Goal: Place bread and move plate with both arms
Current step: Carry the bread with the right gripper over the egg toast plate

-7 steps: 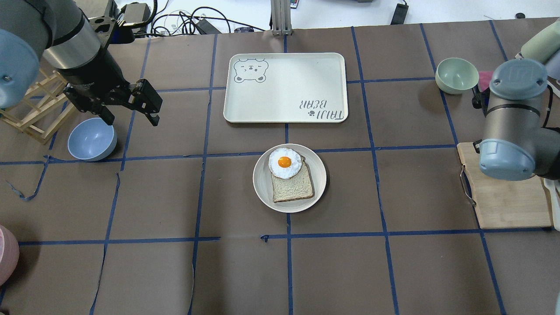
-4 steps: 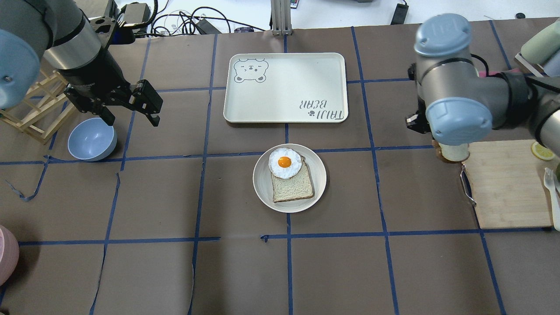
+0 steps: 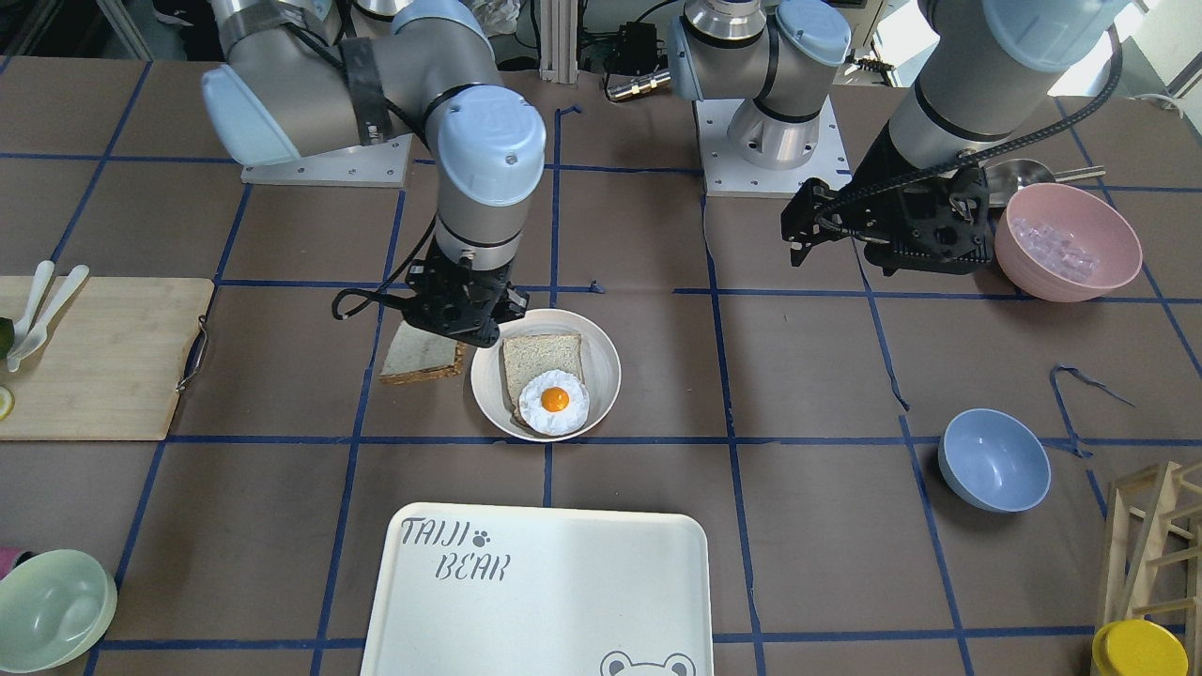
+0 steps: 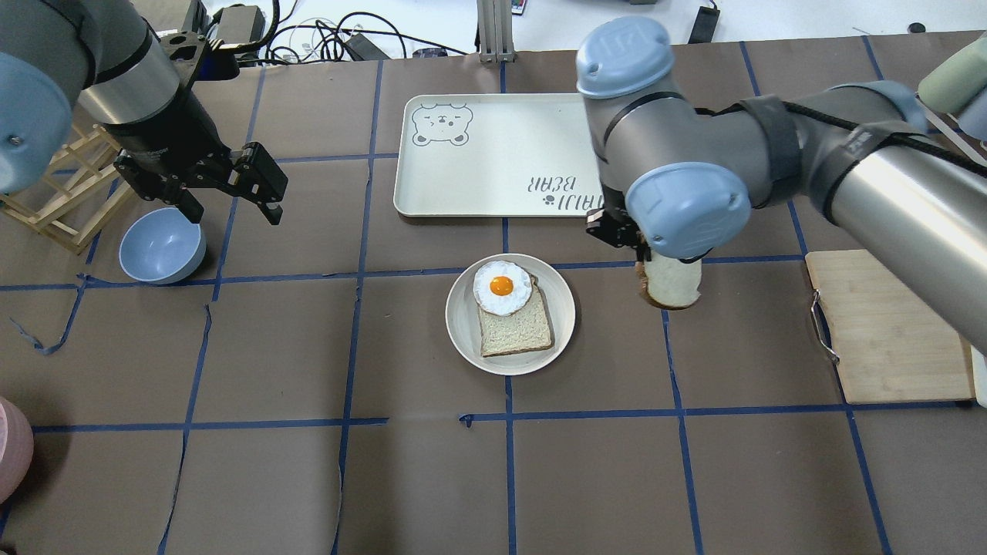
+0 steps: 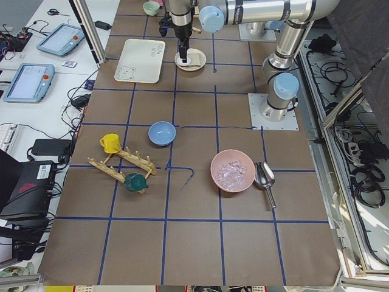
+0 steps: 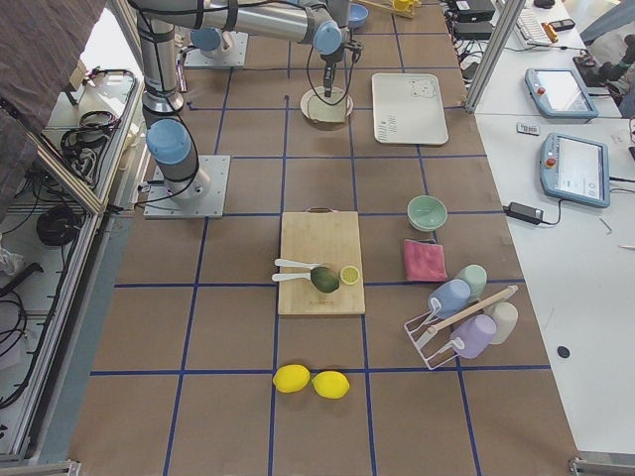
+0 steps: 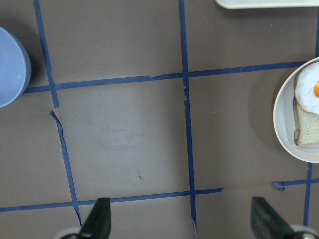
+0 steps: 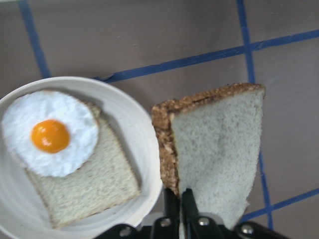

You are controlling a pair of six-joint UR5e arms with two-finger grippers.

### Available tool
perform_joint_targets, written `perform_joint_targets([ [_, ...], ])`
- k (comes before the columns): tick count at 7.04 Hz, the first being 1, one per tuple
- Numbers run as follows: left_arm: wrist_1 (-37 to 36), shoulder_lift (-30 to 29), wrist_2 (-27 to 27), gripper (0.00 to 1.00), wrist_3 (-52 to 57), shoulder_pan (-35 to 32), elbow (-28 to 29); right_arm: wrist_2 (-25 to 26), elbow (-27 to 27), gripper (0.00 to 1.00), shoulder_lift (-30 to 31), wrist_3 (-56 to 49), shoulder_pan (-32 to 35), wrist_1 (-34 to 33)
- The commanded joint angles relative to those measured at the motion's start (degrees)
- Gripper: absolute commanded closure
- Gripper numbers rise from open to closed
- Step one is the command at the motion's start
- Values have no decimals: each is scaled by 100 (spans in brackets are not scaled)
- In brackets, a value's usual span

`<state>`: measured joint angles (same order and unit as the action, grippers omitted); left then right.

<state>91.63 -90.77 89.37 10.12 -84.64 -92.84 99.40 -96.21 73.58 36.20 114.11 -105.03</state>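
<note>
Light was even, bright, diffuse from above. Plate threw a soft shadow toward 9 o'clock in left wrist view. Overhead view was washed out white at 12 o'clock. Right wrist view looked soft; bread slightly blurred, possibly motion.

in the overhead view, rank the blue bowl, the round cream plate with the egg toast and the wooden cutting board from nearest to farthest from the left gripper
From the left gripper:
1. pale blue round bowl: just beside it, at the view's left edge; nearest.
2. round cream-white plate: at the table's centre, toward the robot's right.
3. rectangular wooden cutting board: far over on the robot's right; farthest.
</note>
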Motion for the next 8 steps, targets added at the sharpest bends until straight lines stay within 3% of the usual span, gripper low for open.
perform_joint_targets([
  [1,-22,24,-43,0,-10,0,-59,-26,486,100,-509,3,716,-123],
  [3,-13,50,-7,0,-2,0,-68,-26,621,100,-713,-498,736,-430],
  [8,-5,103,45,0,77,35,-77,-35,612,100,-1029,-395,736,-607],
])
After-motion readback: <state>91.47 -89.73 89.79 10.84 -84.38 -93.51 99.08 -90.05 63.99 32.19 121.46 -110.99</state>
